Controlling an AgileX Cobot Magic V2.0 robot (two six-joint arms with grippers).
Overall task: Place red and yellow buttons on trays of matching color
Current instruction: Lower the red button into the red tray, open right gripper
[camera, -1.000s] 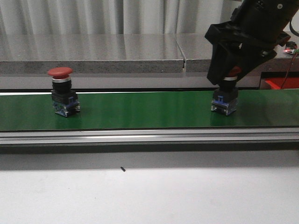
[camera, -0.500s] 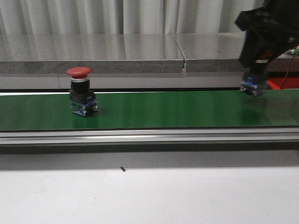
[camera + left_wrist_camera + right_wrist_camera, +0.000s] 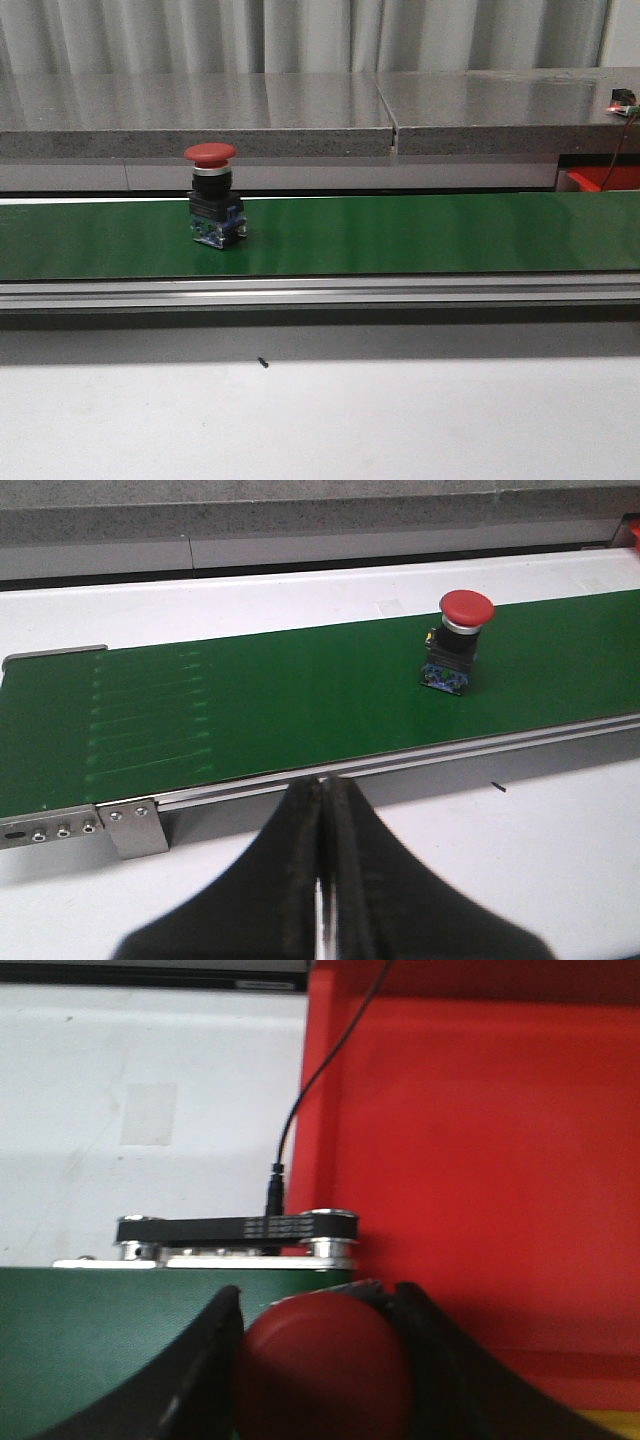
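A red button (image 3: 212, 196) stands upright on the green belt (image 3: 400, 235), in the left half of it as seen from the front and about midway between the far edge and the near one. It has a red mushroom cap, a silver collar, a black body and a blue base. In the left wrist view the same button (image 3: 459, 643) stands alone on the belt, well apart from the left tool (image 3: 321, 880). That tool hangs over the white surface (image 3: 320, 420) on the near side of the belt's metal rail (image 3: 320, 291); its two dark fingers (image 3: 290, 880) are pressed together with only a thin seam between them, and nothing is held.

Neither arm shows in the front view. In the right wrist view the right tool (image 3: 322, 1360) has its fingers (image 3: 215, 1360) clamped on either side of a second red button (image 3: 325, 1370), whose round cap fills the gap between them. Below and beyond it lies the end of the belt (image 3: 110, 1330) with its roller bracket (image 3: 235, 1230) and a black cable (image 3: 300, 1100) running up from it. Just past the belt's end is the red tray (image 3: 480, 1160), a sliver of which shows at the right edge of the front view (image 3: 605, 178). A yellow strip (image 3: 600, 1425) shows at the corner beside the red tray; what it belongs to cannot be told.

A small dark speck (image 3: 263, 362) lies on the white surface near the rail.
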